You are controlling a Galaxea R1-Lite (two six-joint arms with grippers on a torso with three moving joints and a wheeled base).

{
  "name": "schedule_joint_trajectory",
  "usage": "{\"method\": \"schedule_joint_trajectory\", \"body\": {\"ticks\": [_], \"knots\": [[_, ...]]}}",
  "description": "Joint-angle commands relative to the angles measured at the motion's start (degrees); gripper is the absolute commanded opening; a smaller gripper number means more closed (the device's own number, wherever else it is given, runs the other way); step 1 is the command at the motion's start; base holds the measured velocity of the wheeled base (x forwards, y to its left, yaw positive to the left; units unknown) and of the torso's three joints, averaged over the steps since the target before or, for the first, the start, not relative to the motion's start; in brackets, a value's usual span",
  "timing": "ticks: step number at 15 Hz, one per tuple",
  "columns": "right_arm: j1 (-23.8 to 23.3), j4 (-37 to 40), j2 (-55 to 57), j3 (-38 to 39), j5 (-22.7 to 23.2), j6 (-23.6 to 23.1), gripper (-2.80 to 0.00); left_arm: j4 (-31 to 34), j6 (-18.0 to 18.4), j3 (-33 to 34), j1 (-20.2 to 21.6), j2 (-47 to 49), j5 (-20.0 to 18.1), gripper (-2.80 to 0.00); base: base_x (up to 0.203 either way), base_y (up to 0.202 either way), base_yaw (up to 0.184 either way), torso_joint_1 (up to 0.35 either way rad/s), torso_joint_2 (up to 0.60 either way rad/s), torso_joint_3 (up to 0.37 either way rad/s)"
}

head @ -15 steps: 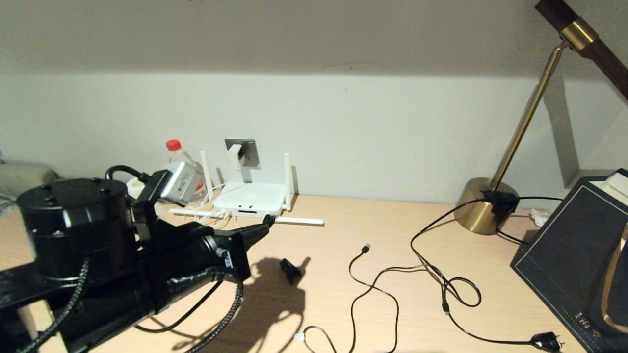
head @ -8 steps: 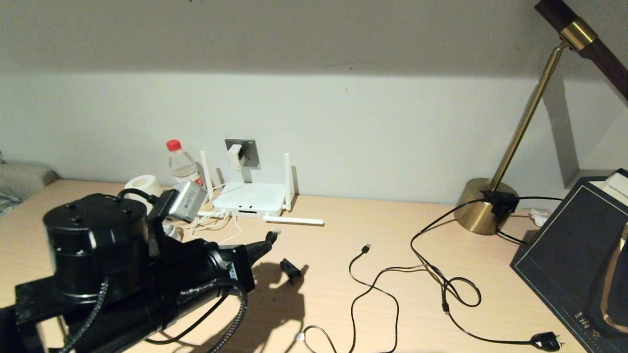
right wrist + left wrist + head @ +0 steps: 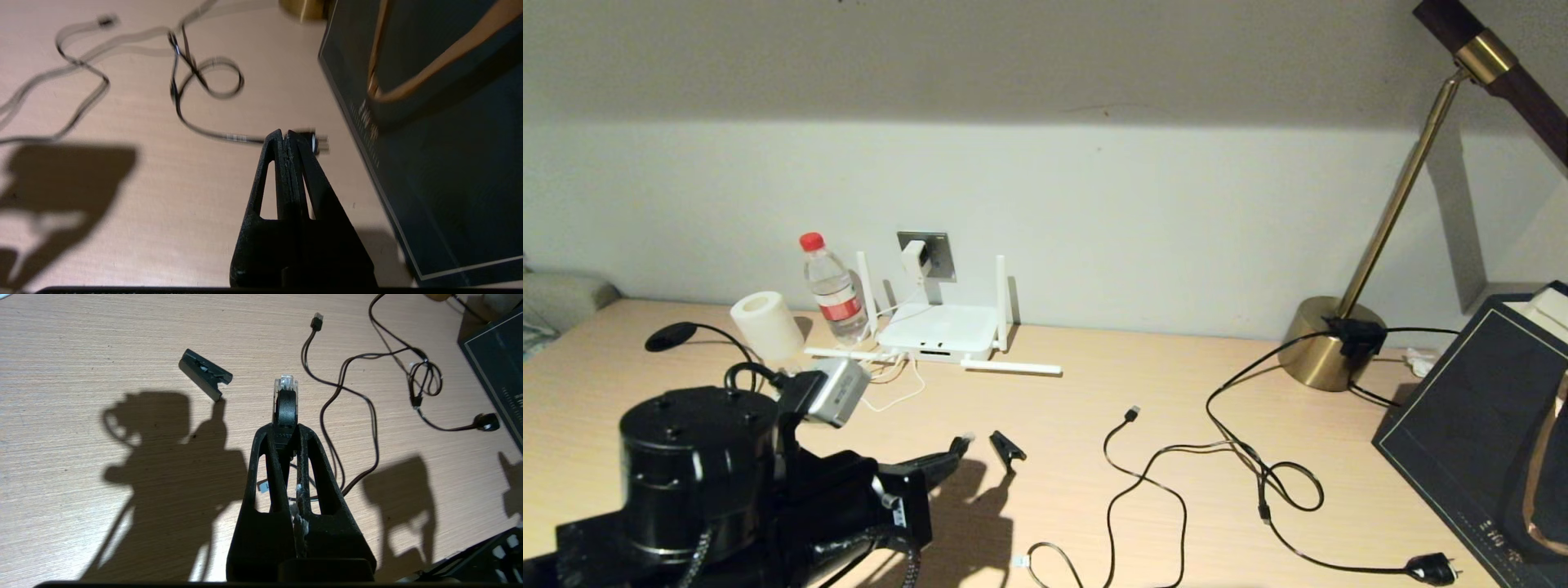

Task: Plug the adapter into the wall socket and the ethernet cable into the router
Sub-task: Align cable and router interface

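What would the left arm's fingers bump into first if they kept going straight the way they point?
Probably bare wooden desk: the left gripper, shut on the black ethernet cable's clear connector, points down past the small black clip. Depth is hard to judge.

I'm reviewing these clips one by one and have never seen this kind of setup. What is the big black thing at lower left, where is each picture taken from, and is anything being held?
The black bulk is the robot's left arm, seen from a camera on its head. The other two pictures come from cameras on each wrist, looking along the fingers.

The left gripper is shut on the ethernet cable, whose clear clip sticks out past the fingertips, above the desk. The right gripper is shut and empty, over the desk near a dark box.

At the wall, the white adapter sits in the wall socket, above the router. Also on the desk: a water bottle, a paper roll, a small black clip, thin black cords and a brass lamp.
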Motion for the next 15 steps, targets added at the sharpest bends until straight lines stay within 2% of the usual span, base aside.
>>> {"method": "schedule_joint_trajectory", "body": {"ticks": [1, 2, 5, 7, 12, 15], "knots": [[0.19, 0.04, -9.40, 0.05, 0.49, 0.32, -2.80, -0.28, 0.61, 0.14, 0.71, 2.11, 0.53, -2.80, 0.000, 0.000, 0.000, 0.000, 0.00, 0.000], [0.41, 0.05, -9.09, 0.05, 0.50, 1.68, -2.80, -0.37, 0.63, 0.50, 1.06, 2.58, 2.50, -2.80, 0.000, 0.000, 0.000, 0.000, 0.00, 0.000], [0.45, -0.04, -9.03, 0.22, 0.19, 1.98, -2.80, -0.86, 0.51, -1.23, 1.12, 6.01, 7.27, -2.80, 0.000, 0.000, 0.000, 0.000, 0.00, 0.000], [0.45, -0.04, -9.03, 0.22, 0.19, 1.98, -2.80, -1.07, 0.45, -1.79, 2.96, 7.69, 8.52, -2.80, 0.000, 0.000, 0.000, 0.000, 0.00, 0.000], [0.45, -0.04, -9.03, 0.22, 0.19, 1.98, -2.80, -8.45, 1.18, -4.34, 11.34, 17.19, 7.75, -2.80, 0.000, 0.000, 0.000, 0.000, 0.00, 0.000], [0.45, -0.04, -9.03, 0.22, 0.19, 1.98, -2.80, -18.90, 4.77, -4.34, 15.52, 24.17, 6.18, -2.80, 0.000, 0.000, 0.000, 0.000, 0.00, 0.000]]}}
